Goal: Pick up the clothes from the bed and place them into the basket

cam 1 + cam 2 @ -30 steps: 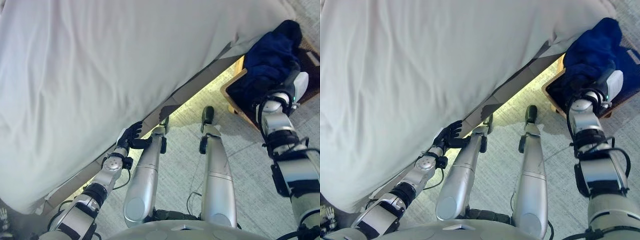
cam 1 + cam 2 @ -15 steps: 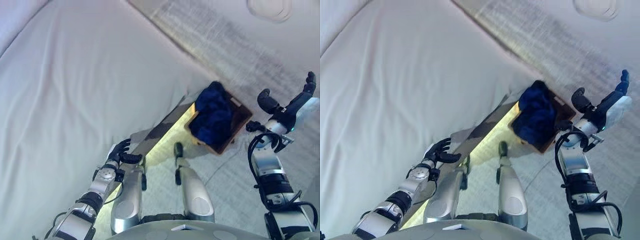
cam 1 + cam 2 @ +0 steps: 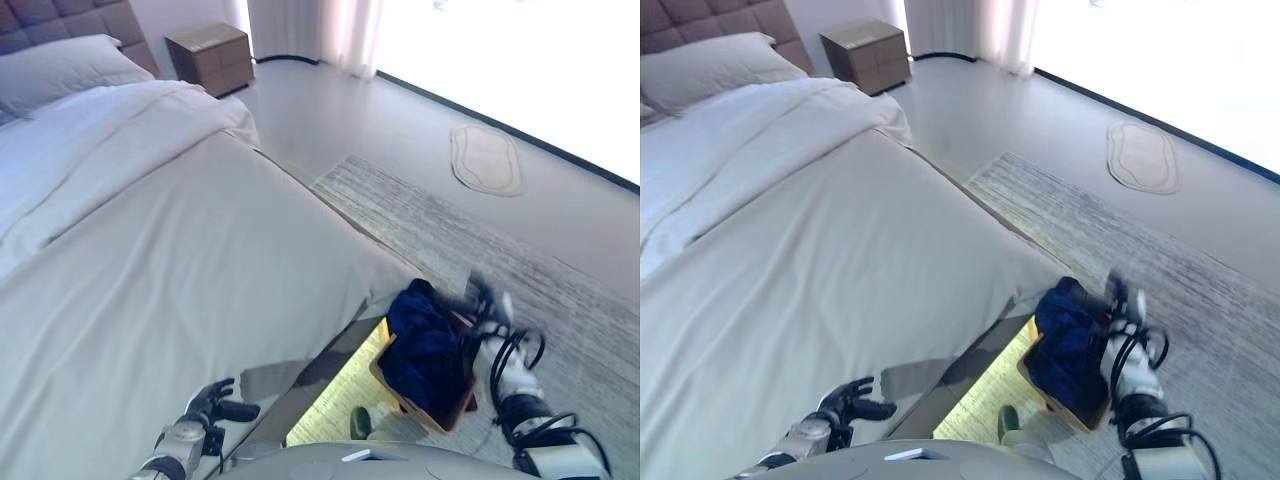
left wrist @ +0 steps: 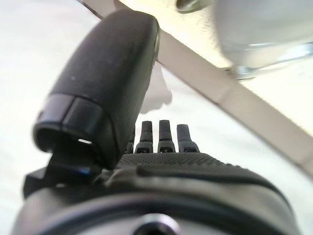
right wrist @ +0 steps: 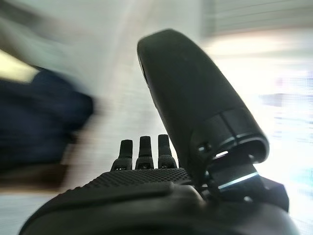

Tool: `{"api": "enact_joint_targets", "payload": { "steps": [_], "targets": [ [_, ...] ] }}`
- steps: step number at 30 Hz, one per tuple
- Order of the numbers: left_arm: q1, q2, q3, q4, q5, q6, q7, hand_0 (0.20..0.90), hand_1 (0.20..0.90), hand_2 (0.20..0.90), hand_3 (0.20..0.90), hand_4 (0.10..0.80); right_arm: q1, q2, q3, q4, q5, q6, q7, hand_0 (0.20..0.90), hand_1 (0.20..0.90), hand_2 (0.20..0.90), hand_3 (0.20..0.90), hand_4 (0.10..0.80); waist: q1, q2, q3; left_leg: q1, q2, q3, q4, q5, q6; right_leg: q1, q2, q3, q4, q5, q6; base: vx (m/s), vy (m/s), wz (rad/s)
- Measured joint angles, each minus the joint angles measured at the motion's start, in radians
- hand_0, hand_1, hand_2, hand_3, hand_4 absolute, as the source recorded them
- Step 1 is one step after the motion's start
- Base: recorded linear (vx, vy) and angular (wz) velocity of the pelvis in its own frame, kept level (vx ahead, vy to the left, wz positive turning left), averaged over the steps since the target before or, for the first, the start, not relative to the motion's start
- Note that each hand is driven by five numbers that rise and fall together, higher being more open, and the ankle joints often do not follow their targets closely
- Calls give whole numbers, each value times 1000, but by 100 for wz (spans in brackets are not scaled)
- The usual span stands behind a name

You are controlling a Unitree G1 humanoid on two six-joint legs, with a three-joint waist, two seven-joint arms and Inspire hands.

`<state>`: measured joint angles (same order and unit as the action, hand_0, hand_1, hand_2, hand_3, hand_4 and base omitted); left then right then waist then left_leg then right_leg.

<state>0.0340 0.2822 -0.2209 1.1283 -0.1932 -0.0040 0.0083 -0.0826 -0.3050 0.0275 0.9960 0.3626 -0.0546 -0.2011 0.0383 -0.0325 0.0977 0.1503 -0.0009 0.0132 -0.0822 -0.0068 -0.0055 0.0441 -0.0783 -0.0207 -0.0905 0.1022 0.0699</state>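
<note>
Dark blue clothes (image 3: 425, 345) lie heaped in a brown basket (image 3: 430, 418) on the floor at the foot corner of the white bed (image 3: 150, 280). My right hand (image 3: 1118, 298) is just past the basket's far right side, above its rim, fingers straight and empty. The right wrist view shows the blue clothes (image 5: 34, 122) beside the straight fingers (image 5: 141, 152). My left hand (image 3: 212, 402) is open and empty at the bed's near edge. Its fingers (image 4: 161, 134) are straight over the sheet.
A grey pillow (image 3: 60, 70) and a headboard are at the bed's far end. A wooden nightstand (image 3: 208, 55) stands beyond it. A striped grey rug (image 3: 470, 240) lies under the basket, with a small oval mat (image 3: 486, 160) farther out by the bright window.
The camera has swung up from the floor, so the whole room shows. My right hand has come off the blue clothes in the basket and risen to beside it.
</note>
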Motion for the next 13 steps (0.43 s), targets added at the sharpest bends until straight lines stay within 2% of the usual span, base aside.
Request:
{"api": "enact_joint_targets", "payload": {
  "steps": [2,6,10,13],
  "targets": [
    [19,0,19,23,1,0,-11,900,900,900,900,800,77,26,37,75,-85,16,55,900,900,900,900,800,-4,13,0,-8,-3,-22,-7,15,-1,0,-7,-22,-1,0,0,-25,-10,25],
    [26,6,43,45,3,0,-32,900,900,900,900,800,141,42,96,174,-197,32,152,900,900,900,900,800,-9,9,-1,-4,-2,-38,-11,15,1,15,-13,-41,-1,-2,0,-15,-15,14],
    [24,5,52,45,-1,-5,-39,900,900,900,900,800,159,61,83,185,-158,48,152,900,900,900,900,800,-17,-8,-16,-4,1,-37,-12,14,0,13,-13,-42,-1,-9,3,-1,0,2],
    [25,-5,49,45,-1,-31,-47,900,900,900,900,800,157,92,33,237,-135,58,122,900,900,900,900,800,-15,-16,-34,-5,2,-34,-12,14,1,11,-12,-43,-1,-9,3,0,0,0]
  ]
}}
